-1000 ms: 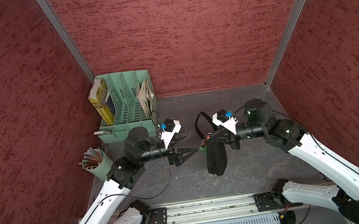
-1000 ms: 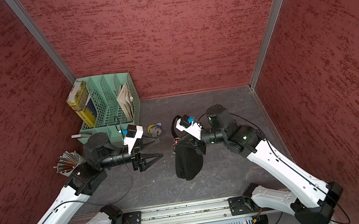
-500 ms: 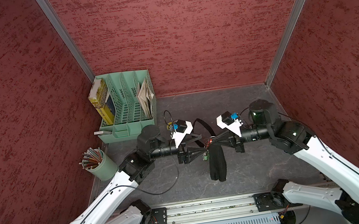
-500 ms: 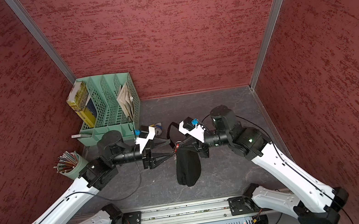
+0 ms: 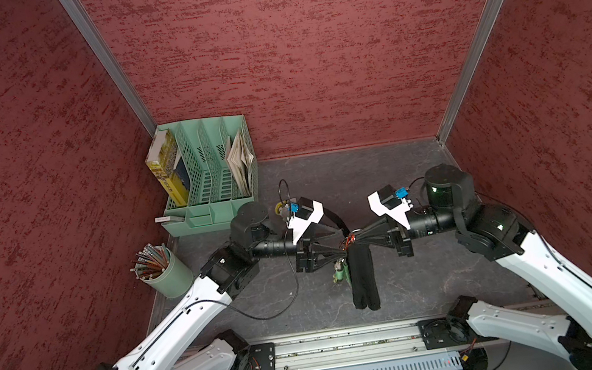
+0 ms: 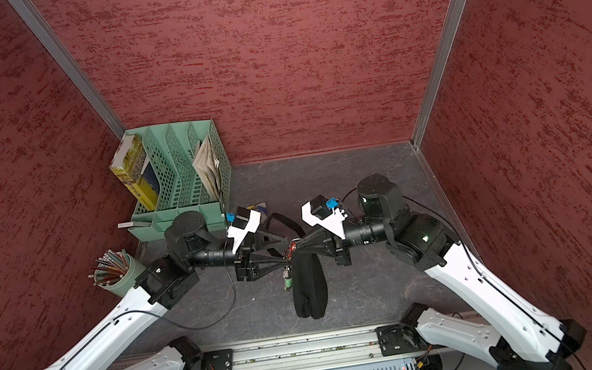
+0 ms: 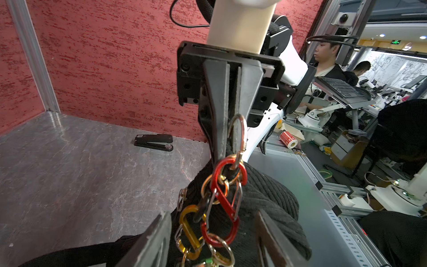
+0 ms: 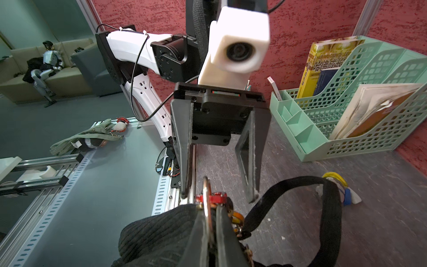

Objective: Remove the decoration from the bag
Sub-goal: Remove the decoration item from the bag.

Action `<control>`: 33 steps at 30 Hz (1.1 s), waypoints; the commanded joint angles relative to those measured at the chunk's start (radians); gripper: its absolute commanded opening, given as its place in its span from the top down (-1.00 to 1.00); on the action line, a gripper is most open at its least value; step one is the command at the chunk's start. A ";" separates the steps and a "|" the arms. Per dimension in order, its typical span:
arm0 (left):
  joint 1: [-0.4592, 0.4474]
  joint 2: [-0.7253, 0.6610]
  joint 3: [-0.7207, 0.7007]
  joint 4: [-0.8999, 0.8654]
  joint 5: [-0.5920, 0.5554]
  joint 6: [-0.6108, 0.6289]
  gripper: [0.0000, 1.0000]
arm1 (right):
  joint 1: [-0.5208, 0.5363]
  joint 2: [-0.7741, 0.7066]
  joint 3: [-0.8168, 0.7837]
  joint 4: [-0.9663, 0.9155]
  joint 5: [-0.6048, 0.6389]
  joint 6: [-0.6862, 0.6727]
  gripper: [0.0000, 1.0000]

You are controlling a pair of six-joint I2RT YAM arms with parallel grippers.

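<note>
A mint-green pencil cup [image 5: 171,278] stands just in front of the slotted mint plastic file rack [image 5: 215,190]. Right of the rack, the left arm's jaws stand released, 1 on each side of the decoration [image 7: 225,201], and they seem to touch nothing. The decoration is a chain of glossy metal clips: 1 red S-shaped clip, 1 amber clip and thin gold rings.

Just right of it, further from the rack, hangs the bag [image 5: 363,279]. It is black ribbed fabric, folded narrow. Its long axis runs down from an oval metal ring [image 7: 240,131] towards the grey bench [image 5: 385,180]. Whether its lower end rests there is hard to tell.

The right arm's jaws are clenched on that ring. The woven black strap [image 8: 330,219] loops back towards the rack. A black stapler [image 7: 154,142] lies well off to the rack's right.
</note>
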 commanded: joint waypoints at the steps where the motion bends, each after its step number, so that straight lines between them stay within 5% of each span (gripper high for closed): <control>1: -0.022 0.003 0.038 0.019 0.006 0.009 -0.19 | -0.003 -0.014 0.005 0.072 -0.052 0.020 1.00; 33: -0.082 -0.015 0.073 -0.005 -0.083 0.038 0.69 | -0.004 -0.012 0.004 0.036 -0.053 0.016 1.00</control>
